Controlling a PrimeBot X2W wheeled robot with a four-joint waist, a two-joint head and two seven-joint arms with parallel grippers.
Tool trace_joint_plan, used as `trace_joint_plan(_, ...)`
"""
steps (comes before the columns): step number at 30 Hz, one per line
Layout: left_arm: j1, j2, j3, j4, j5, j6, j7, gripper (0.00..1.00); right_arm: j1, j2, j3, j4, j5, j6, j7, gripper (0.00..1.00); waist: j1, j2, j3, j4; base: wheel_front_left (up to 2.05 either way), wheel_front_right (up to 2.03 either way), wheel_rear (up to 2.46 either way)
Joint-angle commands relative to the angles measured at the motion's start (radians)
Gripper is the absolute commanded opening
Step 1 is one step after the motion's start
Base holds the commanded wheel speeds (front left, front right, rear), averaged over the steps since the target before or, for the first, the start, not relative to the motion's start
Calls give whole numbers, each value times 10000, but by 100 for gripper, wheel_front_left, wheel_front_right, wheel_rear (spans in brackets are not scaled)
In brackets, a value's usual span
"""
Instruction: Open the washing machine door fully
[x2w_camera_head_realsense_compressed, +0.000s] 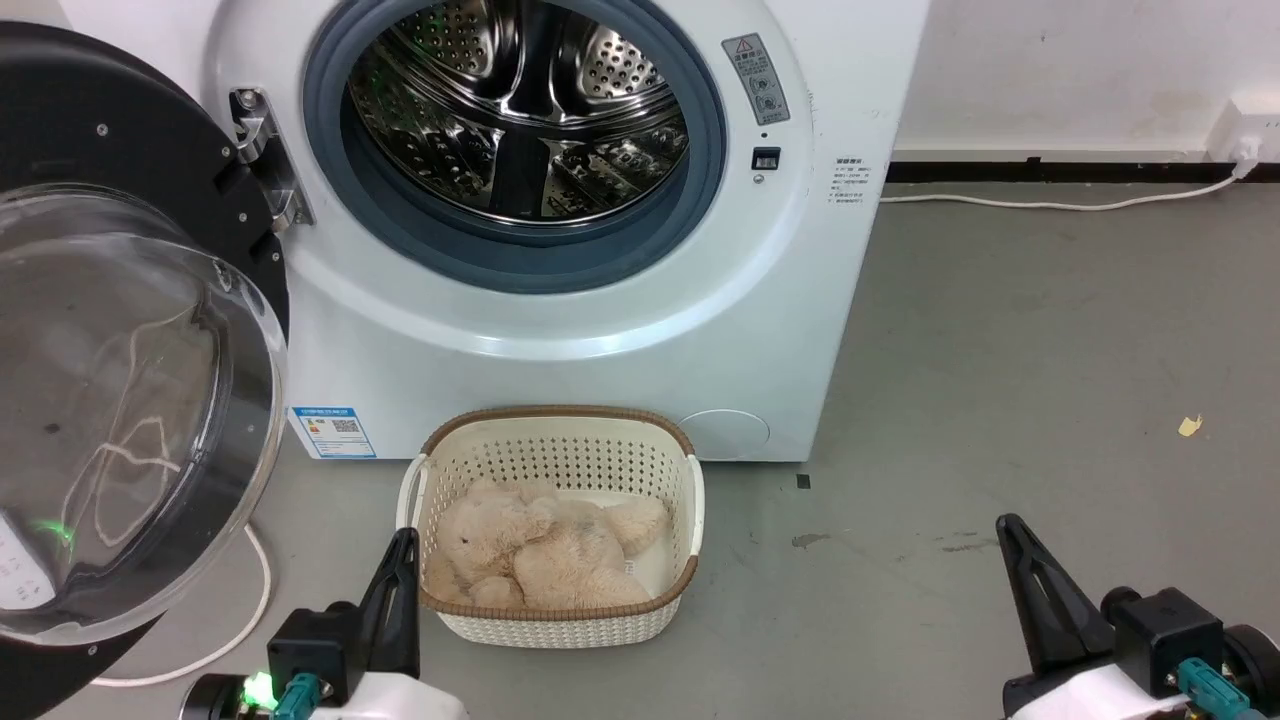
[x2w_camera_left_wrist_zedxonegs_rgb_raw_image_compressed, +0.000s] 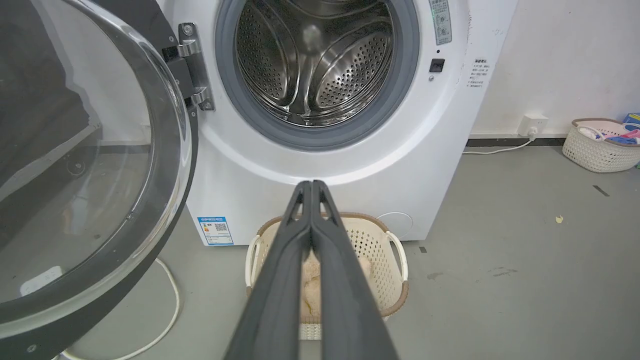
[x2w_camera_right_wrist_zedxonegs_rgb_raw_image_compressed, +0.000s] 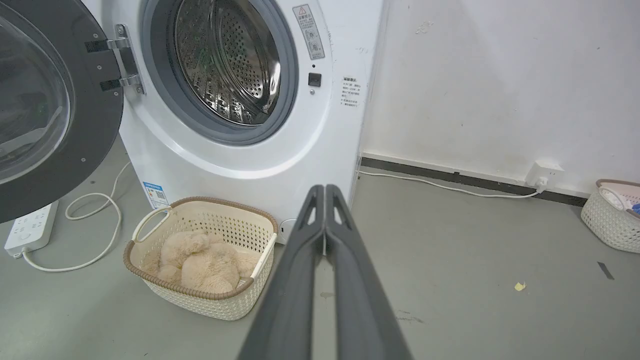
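Note:
The white washing machine (x2w_camera_head_realsense_compressed: 620, 340) stands against the wall, its steel drum (x2w_camera_head_realsense_compressed: 520, 110) exposed. Its door (x2w_camera_head_realsense_compressed: 120, 400), a black rim around a bulging clear glass bowl, is swung wide to the left on its metal hinge (x2w_camera_head_realsense_compressed: 262, 160). The door (x2w_camera_left_wrist_zedxonegs_rgb_raw_image_compressed: 85, 165) also fills the left of the left wrist view, and its rim (x2w_camera_right_wrist_zedxonegs_rgb_raw_image_compressed: 95, 115) shows at the left of the right wrist view. My left gripper (x2w_camera_head_realsense_compressed: 405, 540) is shut and empty at the lower left, right of the door and apart from it. My right gripper (x2w_camera_head_realsense_compressed: 1008, 525) is shut and empty at the lower right.
A cream basket (x2w_camera_head_realsense_compressed: 560, 620) holding a beige plush toy (x2w_camera_head_realsense_compressed: 545, 555) sits on the floor before the machine. A white cable (x2w_camera_head_realsense_compressed: 235, 630) and a power strip (x2w_camera_right_wrist_zedxonegs_rgb_raw_image_compressed: 30, 227) lie under the door. Another basket (x2w_camera_left_wrist_zedxonegs_rgb_raw_image_compressed: 600, 145) stands far right by the wall.

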Motion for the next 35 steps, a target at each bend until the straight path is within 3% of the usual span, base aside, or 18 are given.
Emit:
trace_joint_plan(1, -156, 5, 55, -30, 93, -32, 61, 0, -236, 32, 21, 56, 46, 4, 66, 0, 0, 0, -2, 1, 0, 0, 0)
trace_joint_plan(35, -505, -24, 358, -71, 464, -73, 796, 0, -585, 47, 191, 257, 68, 5, 803, 0, -1, 0, -89, 35, 0, 0, 0)
